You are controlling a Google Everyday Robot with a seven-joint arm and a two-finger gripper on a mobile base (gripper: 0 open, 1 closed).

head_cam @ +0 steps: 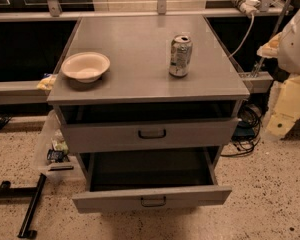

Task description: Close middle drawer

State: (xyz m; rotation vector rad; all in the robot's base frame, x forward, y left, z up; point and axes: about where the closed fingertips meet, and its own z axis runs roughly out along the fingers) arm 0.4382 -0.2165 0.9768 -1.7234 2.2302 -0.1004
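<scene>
The grey metal cabinet (150, 86) stands in the middle of the camera view. The middle drawer (115, 200), with a wide low front and a small dark loop handle (153, 201), is pulled far out toward me and its dark inside shows empty. Above it the taller-fronted top drawer (110, 135) is out a little, with its own handle (152, 133). The lowest drawer is hidden under the open middle one. My open gripper and a white rounded arm part (296, 39) show at the right edge, well away from the drawers.
A cream bowl (85, 66) and a dented soda can (180, 55) stand on the cabinet top. Cables lie right of the cabinet. A clear bin with packets (52, 146) and a black bar (31, 206) lie on the speckled floor at left.
</scene>
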